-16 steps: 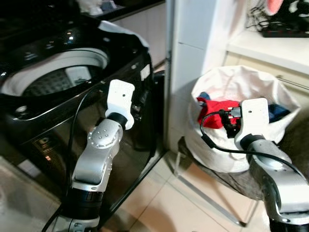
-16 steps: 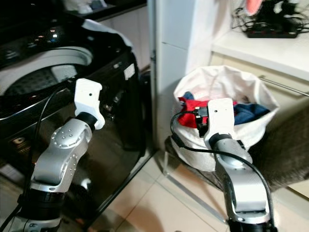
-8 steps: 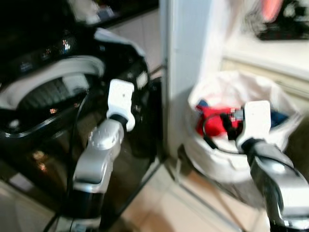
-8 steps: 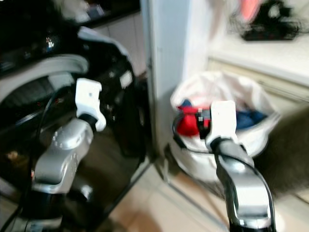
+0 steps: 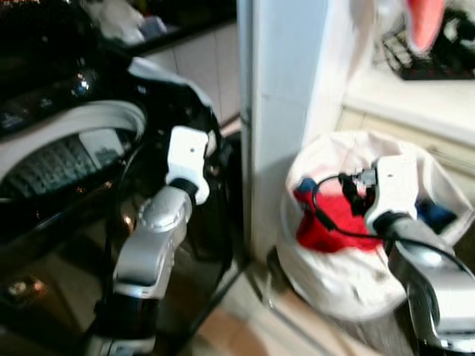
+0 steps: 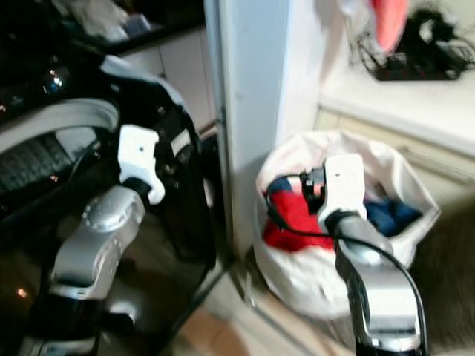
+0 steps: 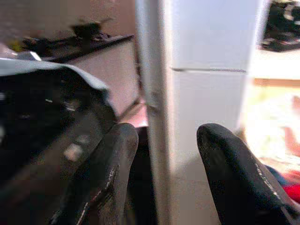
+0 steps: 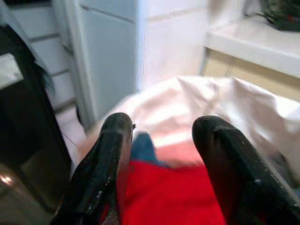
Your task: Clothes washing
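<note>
A black top-loading washing machine (image 5: 82, 222) stands on the left, lid up, with its drum (image 5: 59, 152) showing. On the right a white laundry bag (image 5: 349, 282) holds a red garment (image 5: 334, 222) and a blue one (image 5: 438, 213). My right gripper (image 8: 162, 124) is open and hovers just above the bag's mouth, over the red garment (image 8: 173, 192), with nothing between its fingers. My left gripper (image 7: 166, 133) is open and empty, held in front of the washer's right corner and facing the white pillar (image 7: 206, 93).
A white pillar (image 5: 286, 111) stands between the washer and the bag. A pale counter (image 5: 423, 93) with black cables lies behind the bag, and a pink cloth (image 5: 424, 22) hangs above it. Tiled floor (image 5: 237, 326) shows between my arms.
The whole picture has shifted, so the camera has moved: the bag now sits lower in view and the washer further left. Both arms keep the same pose, grippers still open.
</note>
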Controlling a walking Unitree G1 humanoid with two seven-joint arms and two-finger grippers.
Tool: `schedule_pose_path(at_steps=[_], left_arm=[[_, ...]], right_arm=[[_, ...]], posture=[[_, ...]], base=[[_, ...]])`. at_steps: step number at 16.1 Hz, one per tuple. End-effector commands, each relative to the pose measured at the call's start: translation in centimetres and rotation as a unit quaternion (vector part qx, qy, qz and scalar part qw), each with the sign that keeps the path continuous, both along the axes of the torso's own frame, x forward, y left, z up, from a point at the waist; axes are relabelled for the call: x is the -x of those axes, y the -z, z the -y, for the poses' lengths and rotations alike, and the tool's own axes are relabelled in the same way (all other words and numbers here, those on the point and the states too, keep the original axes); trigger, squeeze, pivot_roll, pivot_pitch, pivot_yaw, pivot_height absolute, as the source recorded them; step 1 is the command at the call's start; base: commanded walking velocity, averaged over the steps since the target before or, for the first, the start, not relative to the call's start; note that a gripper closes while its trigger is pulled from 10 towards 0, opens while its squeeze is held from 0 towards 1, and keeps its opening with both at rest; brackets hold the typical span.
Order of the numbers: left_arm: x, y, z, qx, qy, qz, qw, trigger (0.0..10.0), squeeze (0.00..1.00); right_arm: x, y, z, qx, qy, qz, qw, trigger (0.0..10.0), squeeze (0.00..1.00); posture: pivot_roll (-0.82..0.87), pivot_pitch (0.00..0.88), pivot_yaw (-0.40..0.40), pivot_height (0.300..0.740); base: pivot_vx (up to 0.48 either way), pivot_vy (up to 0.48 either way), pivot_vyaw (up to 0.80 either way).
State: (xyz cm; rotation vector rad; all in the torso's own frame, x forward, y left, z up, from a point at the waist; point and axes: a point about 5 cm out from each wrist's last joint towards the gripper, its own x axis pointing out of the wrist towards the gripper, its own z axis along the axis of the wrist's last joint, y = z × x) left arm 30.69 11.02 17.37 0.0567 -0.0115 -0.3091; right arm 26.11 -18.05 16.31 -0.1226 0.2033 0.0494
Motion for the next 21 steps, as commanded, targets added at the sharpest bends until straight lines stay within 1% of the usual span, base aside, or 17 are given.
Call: schedule_pose_path(at_steps=[1, 4, 7, 10, 11, 12, 13, 14, 15, 17, 18, 19, 20, 21], left_arm=[[0.0, -0.2, -0.7, -0.002, -0.01, 0.002, 1.0, 10.0, 0.0], [-0.1, -0.3, -0.7, -0.002, -0.008, 0.002, 1.0, 10.0, 0.0], [0.1, -0.1, -0.4, -0.015, 0.002, 0.002, 1.0, 10.0, 0.0], [0.2, -0.1, -0.3, -0.012, 0.016, 0.006, 1.0, 10.0, 0.0], [0.3, -0.2, -0.1, -0.013, 0.031, 0.008, 0.999, 10.0, 0.0], [0.4, -0.2, 0.0, -0.012, 0.044, 0.007, 0.999, 10.0, 0.0], [0.5, -0.2, 0.0, -0.012, 0.049, 0.006, 0.999, 10.0, 0.0], [0.6, 0.0, 0.2, -0.014, 0.066, -0.001, 0.998, 10.0, 0.0], [0.8, 0.1, 0.5, -0.027, 0.086, -0.001, 0.996, 10.0, 0.0], [0.9, 0.2, 0.7, -0.031, 0.099, -0.003, 0.995, 10.0, 0.0], [1.0, 0.2, 0.9, -0.032, 0.107, -0.004, 0.994, 10.0, 0.0], [1.2, 0.3, 1.0, -0.034, 0.127, -0.011, 0.991, 10.0, 0.0], [1.6, 0.6, 1.1, -0.037, 0.151, -0.021, 0.988, 10.0, 0.0], [2.6, 1.0, 1.3, -0.048, 0.211, -0.036, 0.976, 10.0, 0.0]], right_arm=[[0.0, -0.4, -0.8, -0.008, -0.019, 0.01, 1.0, 10.0, 0.0], [0.0, -0.4, -0.9, -0.008, -0.02, 0.01, 1.0, 10.0, 0.0], [0.0, -0.3, -0.8, -0.016, -0.014, 0.002, 1.0, 10.0, 0.0], [0.1, -0.1, -0.7, -0.015, -0.006, -0.01, 1.0, 10.0, 0.0], [0.0, 0.1, -0.6, -0.02, 0.005, -0.028, 0.999, 10.0, 0.0], [0.0, 0.4, -0.5, -0.034, 0.009, -0.059, 0.998, 10.0, 0.0], [-0.1, 0.5, -0.4, -0.042, 0.01, -0.07, 0.997, 10.0, 0.0], [-0.3, 0.2, -0.2, -0.051, 0.007, -0.077, 0.996, 10.0, 0.0], [-0.6, 0.0, 0.0, -0.039, -0.008, -0.083, 0.996, 10.0, 1.0], [-0.8, 0.4, 0.3, -0.022, -0.016, -0.116, 0.993, 10.0, 1.0], [-0.7, 0.6, 0.6, -0.015, -0.021, -0.153, 0.988, 10.0, 1.0], [-0.6, 0.6, 0.8, -0.01, -0.03, -0.187, 0.982, 10.0, 1.0], [-0.3, 0.5, 1.1, -0.012, -0.034, -0.209, 0.977, 10.0, 1.0], [0.3, 0.8, 1.5, -0.017, -0.046, -0.261, 0.964, 10.0, 1.0]], posture=[[-0.02, 0.0, 0.042, 0.74], [-0.02, 0.0, 0.043, 0.74], [-0.02, 0.0, 0.047, 0.74], [-0.02, 0.0, 0.05, 0.74], [-0.03, 0.0, 0.053, 0.74], [-0.03, 0.0, 0.053, 0.74], [-0.03, 0.0, 0.056, 0.74], [-0.03, 0.0, 0.056, 0.74], [-0.03, 0.0, 0.06, 0.74], [-0.02, 0.0, 0.058, 0.74], [-0.02, 0.0, 0.057, 0.74], [-0.02, 0.0, 0.057, 0.74], [-0.02, 0.0, 0.054, 0.74], [-0.02, 0.0, 0.054, 0.74]], base=[[0.412, 0.0, 0.0], [0.412, 0.0, 0.0], [0.0, 0.0, 0.0], [0.0, 0.0, 0.0], [0.0, 0.0, 0.0], [0.0, 0.0, 0.0], [0.0, 0.0, 0.0], [0.0, 0.0, 0.0], [0.0, 0.0, 0.0], [0.0, 0.0, 0.0], [0.0, 0.0, 0.0], [0.0, 0.0, 0.0], [0.0, 0.0, 0.0], [0.0, 0.0, 0.0]])
